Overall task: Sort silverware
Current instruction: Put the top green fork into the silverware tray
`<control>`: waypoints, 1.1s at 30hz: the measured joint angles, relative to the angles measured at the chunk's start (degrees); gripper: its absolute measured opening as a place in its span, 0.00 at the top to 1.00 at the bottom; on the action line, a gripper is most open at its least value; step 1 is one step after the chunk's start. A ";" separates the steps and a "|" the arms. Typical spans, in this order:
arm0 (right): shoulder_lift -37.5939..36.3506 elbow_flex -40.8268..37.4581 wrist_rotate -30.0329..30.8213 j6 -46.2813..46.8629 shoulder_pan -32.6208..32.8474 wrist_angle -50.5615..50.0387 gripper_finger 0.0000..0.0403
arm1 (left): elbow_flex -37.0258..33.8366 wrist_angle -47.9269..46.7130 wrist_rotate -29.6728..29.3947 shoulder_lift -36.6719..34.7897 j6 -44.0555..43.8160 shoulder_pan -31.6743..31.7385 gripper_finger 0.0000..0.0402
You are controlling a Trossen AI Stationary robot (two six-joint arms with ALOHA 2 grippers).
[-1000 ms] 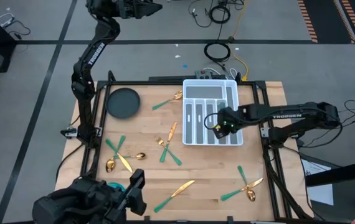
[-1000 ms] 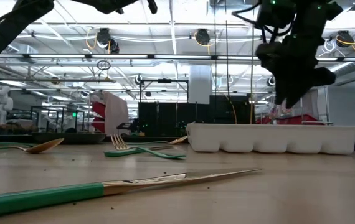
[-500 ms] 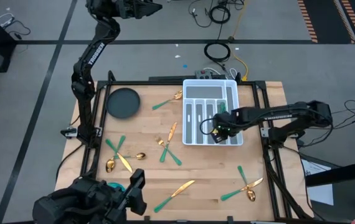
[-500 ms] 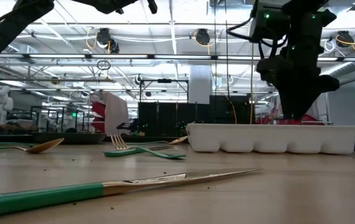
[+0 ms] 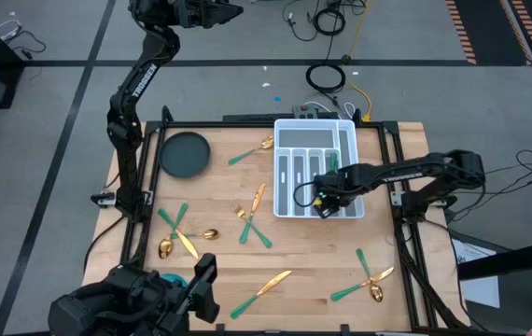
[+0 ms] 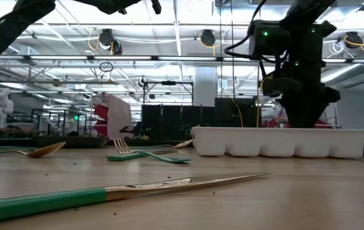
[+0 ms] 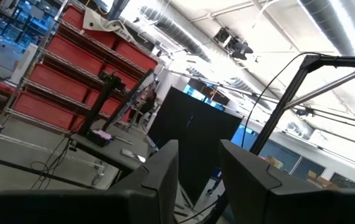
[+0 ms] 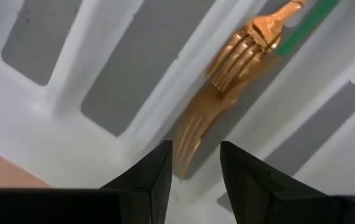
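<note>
Gold-headed, green-handled silverware lies scattered on the wooden table, such as a fork (image 5: 250, 152), a knife (image 5: 259, 198) and a knife (image 5: 264, 284). My right gripper (image 5: 323, 203) points down into the near end of the white tray (image 5: 344, 131), open by a narrow gap. In the right wrist view two gold forks (image 8: 243, 56) (image 8: 197, 130) lie stacked in one compartment, the lower one's tines reaching beside my fingertips (image 8: 196, 165). In the low view the tray wall (image 6: 278, 142) hides the fingertips. My left gripper (image 7: 199, 180) is raised beyond the far left corner, open and holding nothing. My right gripper stands over the tine end of the lower fork (image 8: 187, 158). The tines lie close along one finger (image 8: 164, 168) with a gap to the other, so they are not pinched. Whether that finger touches them I cannot tell.
A dark round bowl (image 5: 184, 154) sits at the far left of the table. More silverware lies crossed at the near left (image 5: 178, 231), the middle (image 5: 250, 227) and the near right (image 5: 367, 277). Black frame rails (image 5: 399, 201) run along the table's sides.
My right gripper has sunk into the tray and drifted slightly toward the table's left and near edges, its finger gap unchanged. In the low view it has come down until its fingertips are behind the tray wall.
</note>
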 joint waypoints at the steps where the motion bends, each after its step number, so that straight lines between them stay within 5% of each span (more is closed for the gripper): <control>1: 0.24 0.00 -0.04 -0.30 0.00 0.36 0.68 | 0.00 0.00 0.00 0.00 0.02 0.00 0.69; 7: 1.66 0.00 -0.58 -1.31 0.00 1.42 0.71 | 0.00 0.02 0.00 0.00 0.42 0.04 0.69; 15: 2.15 0.00 -1.51 -2.99 0.00 0.96 0.98 | 0.00 0.02 0.02 0.02 0.39 0.04 0.69; 33: -2.77 0.31 -3.00 -0.54 0.11 -3.27 1.00 | 0.00 0.06 0.02 0.04 0.18 0.22 0.69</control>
